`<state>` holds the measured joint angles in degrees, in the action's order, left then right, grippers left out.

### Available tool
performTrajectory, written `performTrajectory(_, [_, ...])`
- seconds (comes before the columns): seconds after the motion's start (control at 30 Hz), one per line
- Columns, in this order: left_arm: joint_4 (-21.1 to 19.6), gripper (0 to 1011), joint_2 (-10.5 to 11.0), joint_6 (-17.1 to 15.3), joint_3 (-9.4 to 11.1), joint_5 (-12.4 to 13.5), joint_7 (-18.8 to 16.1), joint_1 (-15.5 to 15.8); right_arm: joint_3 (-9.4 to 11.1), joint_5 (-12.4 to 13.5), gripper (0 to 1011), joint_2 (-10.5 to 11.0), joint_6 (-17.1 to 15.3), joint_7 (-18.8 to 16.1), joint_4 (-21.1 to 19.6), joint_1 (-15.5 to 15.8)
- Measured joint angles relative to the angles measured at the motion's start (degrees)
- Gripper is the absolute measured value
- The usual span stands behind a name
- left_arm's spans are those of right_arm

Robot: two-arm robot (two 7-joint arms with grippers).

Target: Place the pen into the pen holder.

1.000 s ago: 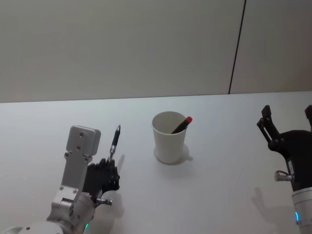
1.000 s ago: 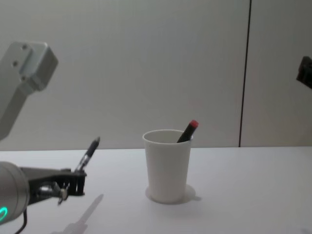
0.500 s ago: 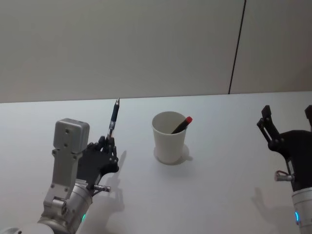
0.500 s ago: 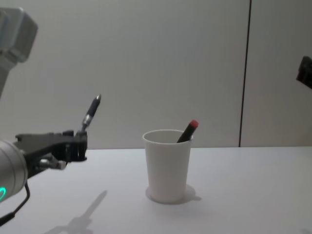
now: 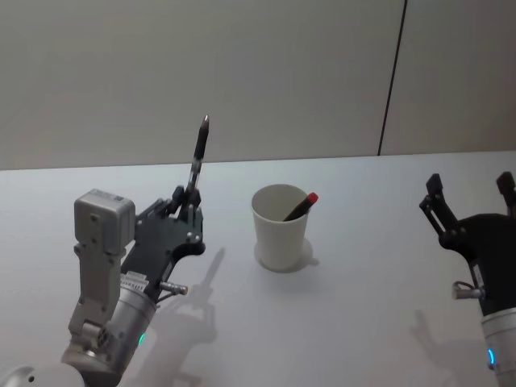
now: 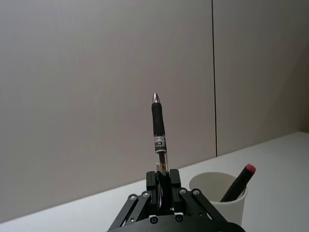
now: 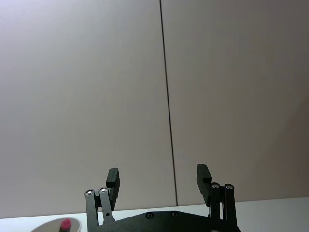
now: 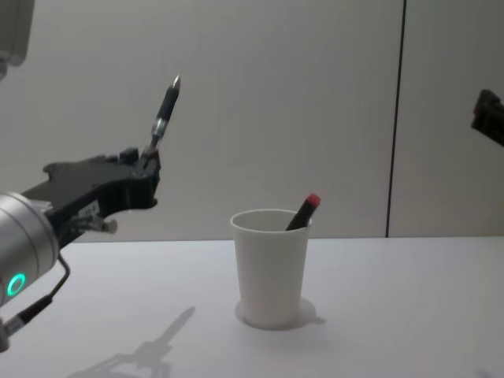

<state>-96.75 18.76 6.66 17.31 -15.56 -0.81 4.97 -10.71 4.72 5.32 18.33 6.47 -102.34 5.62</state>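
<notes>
Raised since the earlier frames, the left gripper (image 5: 190, 196) now carries the pen (image 5: 198, 153) higher than the rim of the cup (image 5: 280, 230); a second ago it was low over the table (image 5: 363, 306). Its jaws are closed on the pen's lower end, and the pen stands nearly upright with its pointed tip uppermost. In the head view the gripper lies at 9 o'clock of the cup, near it but apart.

Judged from this, the lift looks still under way. A sideways carry toward 3 o'clock comes next, then a lowering into the cup. With the pen gripped from below, it will probably have to be tipped or turned before it can enter the mouth.

Count: two pens, one held and one red-capped pen (image 5: 300, 207) already in the cup, leaning on the rim at 2 o'clock. One cup, upright. Two grippers. The right gripper (image 5: 469, 184) is parked at 3 o'clock, well apart, with its fingers spread wide and nothing in them.
</notes>
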Motion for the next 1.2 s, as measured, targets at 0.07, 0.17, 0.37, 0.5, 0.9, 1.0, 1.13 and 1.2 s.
performTrajectory(0.07, [0.8, 175, -0.2, 1.9, 0.0, 0.1, 1.0, 0.5, 0.1, 1.0, 1001, 0.2, -0.1, -1.3, 0.1, -0.2])
performTrajectory(0.17, [3.2, 174, -1.0, 6.1, -0.1, 0.4, 3.5, 1.8, 0.3, 2.5, 1001, 0.5, -0.5, -3.4, 0.1, -0.5])
performTrajectory(0.37, [7.1, 175, -2.3, 12.3, -0.1, 0.6, 7.4, 4.1, 0.6, 5.1, 1001, 1.0, -1.5, -7.3, 0.3, -1.3])
performTrajectory(0.5, [10.4, 175, -3.4, 17.0, -0.1, 1.0, 10.5, 6.2, 0.7, 6.7, 1001, 1.2, -2.5, -10.4, 0.4, -2.0])
performTrajectory(0.9, [16.7, 174, -4.9, 24.2, -0.1, 3.0, 17.4, 9.9, 0.6, 8.9, 1001, 1.3, -4.2, -15.4, 0.6, -3.3])
performTrajectory(1.0, [18.2, 175, -5.0, 25.5, -0.2, 3.9, 18.7, 10.7, 0.6, 9.2, 1001, 1.3, -4.5, -16.1, 0.6, -3.5])
performTrajectory(1.13, [19.9, 175, -5.2, 27.0, -0.5, 5.1, 19.9, 11.5, 0.5, 9.6, 1001, 1.3, -4.7, -16.9, 0.5, -3.7])
performTrajectory(1.2, [20.4, 175, -5.2, 27.4, -0.5, 5.6, 20.1, 11.8, 0.5, 9.7, 1001, 1.3, -4.8, -17.1, 0.4, -3.7])
